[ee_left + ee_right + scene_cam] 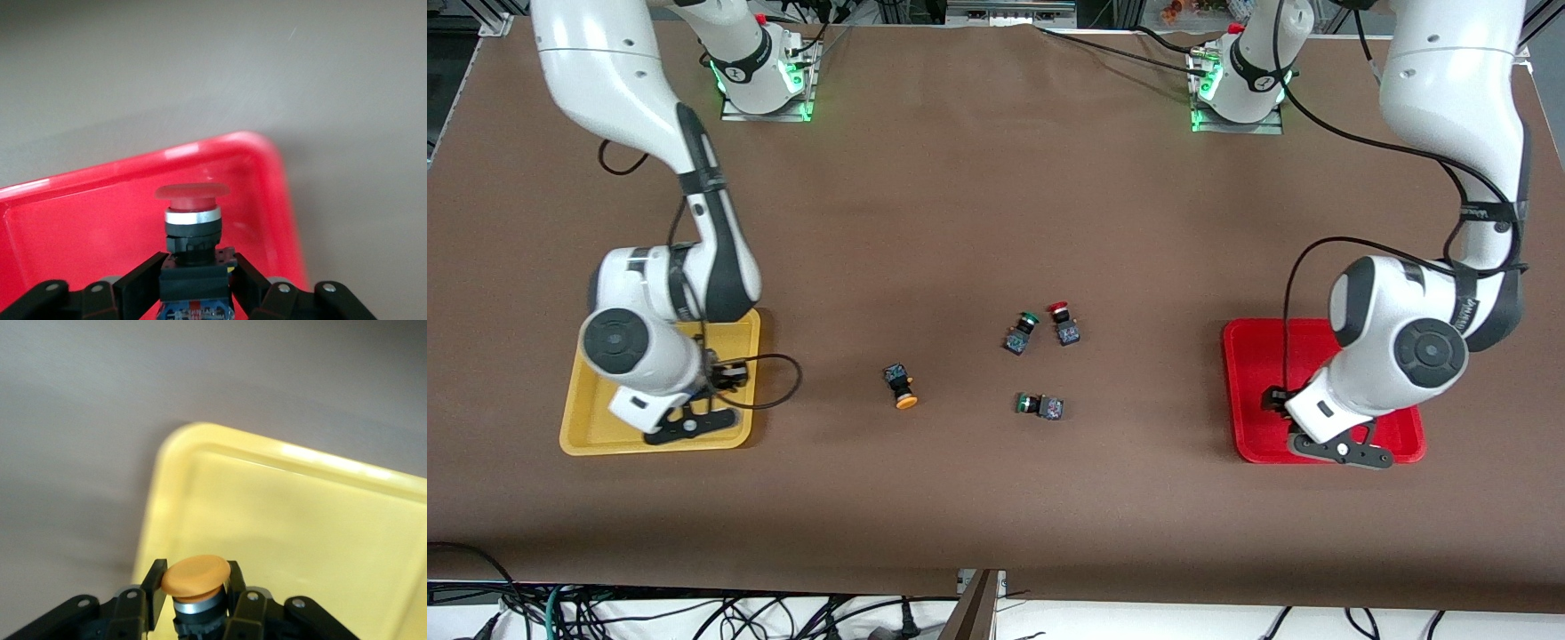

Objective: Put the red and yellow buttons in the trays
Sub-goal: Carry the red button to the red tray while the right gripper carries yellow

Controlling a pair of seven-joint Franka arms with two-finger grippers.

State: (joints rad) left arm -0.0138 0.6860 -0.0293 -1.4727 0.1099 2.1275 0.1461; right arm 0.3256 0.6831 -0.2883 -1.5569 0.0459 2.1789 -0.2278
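Nearest the front camera, the left gripper (1279, 402) hung over the red tray (1249, 391) at the left arm's end of the table. In the left wrist view its fingers (141, 285) were closed against the dark body of a red-capped button (192, 227), which stood cap-up with the tray's floor and rounded corner around it; whether the button touched the floor could not be told. The right gripper (716, 378) hung over the yellow tray (587, 427) at the right arm's end. Its fingers (154, 581) pressed on either side of an orange-yellow-capped button (196, 583), seen above the tray's corner (180, 447) in the right wrist view.

Between the trays, on the brown table (996, 222), four switches lay loose. Closest to the front camera was a green-capped switch (1039, 405), lying on its side. Slightly farther, toward the right arm's end, a second orange-yellow button (901, 386) lay with its cap pointing toward the camera. Farther still lay another green-capped switch (1021, 332), and just beside it, toward the left arm's end, a second red button (1064, 324); the two were close together but apart. Farthest stood the two arm bases (765, 76), lit green.
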